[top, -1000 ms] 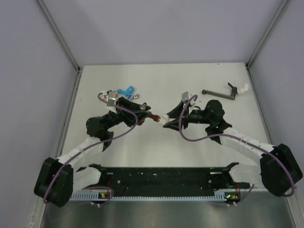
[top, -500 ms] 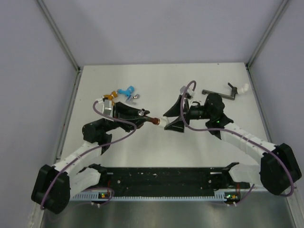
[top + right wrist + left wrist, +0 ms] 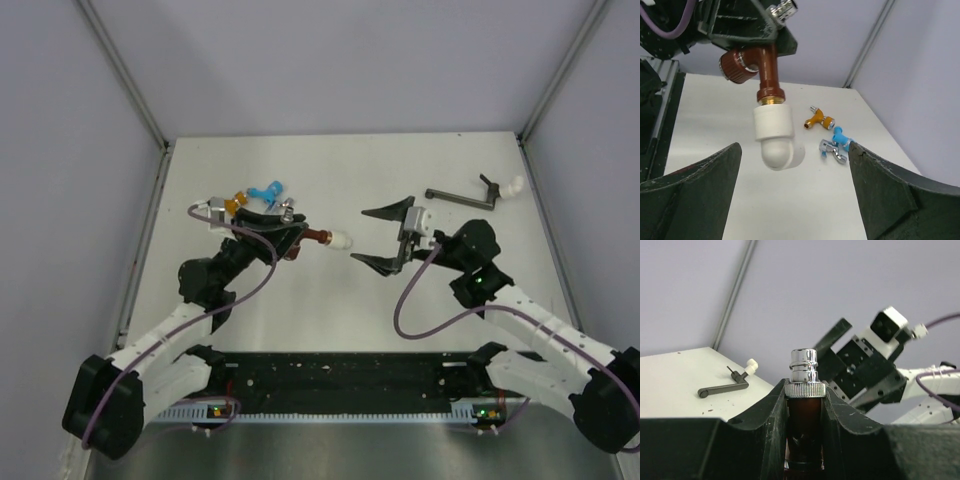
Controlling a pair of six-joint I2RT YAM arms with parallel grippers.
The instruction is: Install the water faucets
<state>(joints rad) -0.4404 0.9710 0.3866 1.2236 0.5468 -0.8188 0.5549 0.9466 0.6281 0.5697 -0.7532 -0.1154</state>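
Observation:
My left gripper (image 3: pixel 292 237) (image 3: pixel 805 390) is shut on a dark red-brown water faucet (image 3: pixel 317 237) (image 3: pixel 804 420) (image 3: pixel 766 65). Its silvery tip (image 3: pixel 804 365) sticks out past the fingers. A white elbow fitting (image 3: pixel 340 240) (image 3: pixel 776 140) sits on the faucet's brass end, held off the table. My right gripper (image 3: pixel 376 237) (image 3: pixel 794 155) is open. It faces the elbow from the right without touching it. An orange faucet (image 3: pixel 236 203) (image 3: pixel 818 119) and a light blue one (image 3: pixel 265 190) (image 3: pixel 838 136) lie on the table behind the left gripper.
A dark grey lever-shaped piece (image 3: pixel 462 197) (image 3: pixel 722 388) with a white fitting (image 3: pixel 512 186) (image 3: pixel 751 365) lies at the back right of the white table (image 3: pixel 340 300). Grey walls close in the sides and back. A black rail (image 3: pixel 340 370) runs along the near edge.
My right gripper opened off the white elbow and drew back to the right. The left gripper, still holding the faucet with the elbow on it, shifted slightly toward the back.

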